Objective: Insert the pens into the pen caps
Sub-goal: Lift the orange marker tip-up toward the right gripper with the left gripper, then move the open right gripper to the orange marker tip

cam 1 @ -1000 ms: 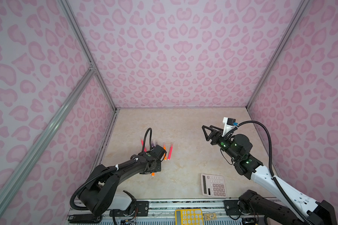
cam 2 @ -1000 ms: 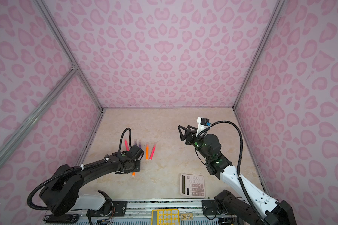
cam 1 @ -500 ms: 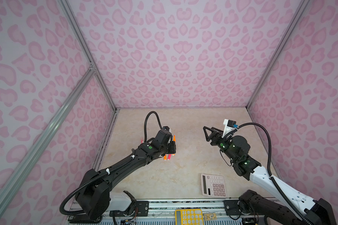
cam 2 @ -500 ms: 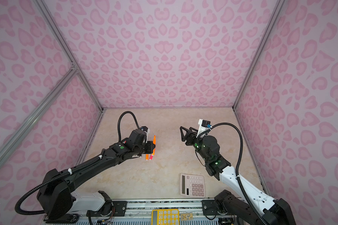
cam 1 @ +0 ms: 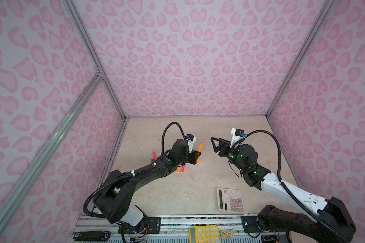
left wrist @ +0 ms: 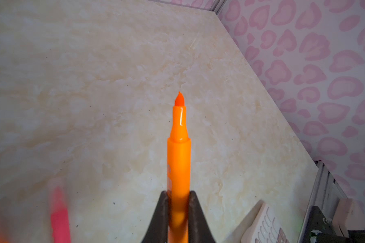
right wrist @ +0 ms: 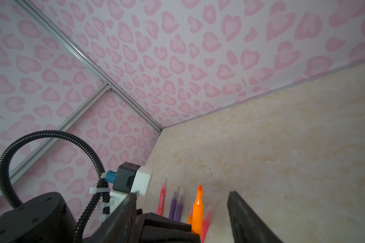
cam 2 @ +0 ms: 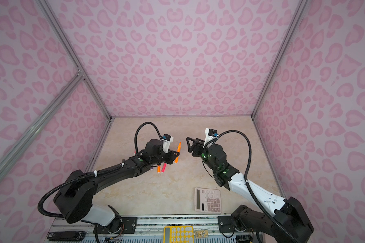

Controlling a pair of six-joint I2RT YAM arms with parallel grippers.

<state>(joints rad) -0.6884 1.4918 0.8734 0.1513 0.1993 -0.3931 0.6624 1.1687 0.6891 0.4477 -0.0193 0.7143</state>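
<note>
Orange pen [left wrist: 179,160] pinched by left gripper [left wrist: 179,194] mid-frame, tip forward for capping (I guess); right gripper [right wrist: 182,193] jaws spread, empty.

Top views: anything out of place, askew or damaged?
Nothing spilled or damaged. Odd ones out: a pale pink desk calculator lies on the beige marbled table, and a yellow calculator sits off the table on the metal front rail.

I see my left arm [cam 1: 139,174] mostly black at seven o'clock, my right arm [cam 1: 293,193] white-shelled at four, both with ribbed cables [right wrist: 2,168].
</note>
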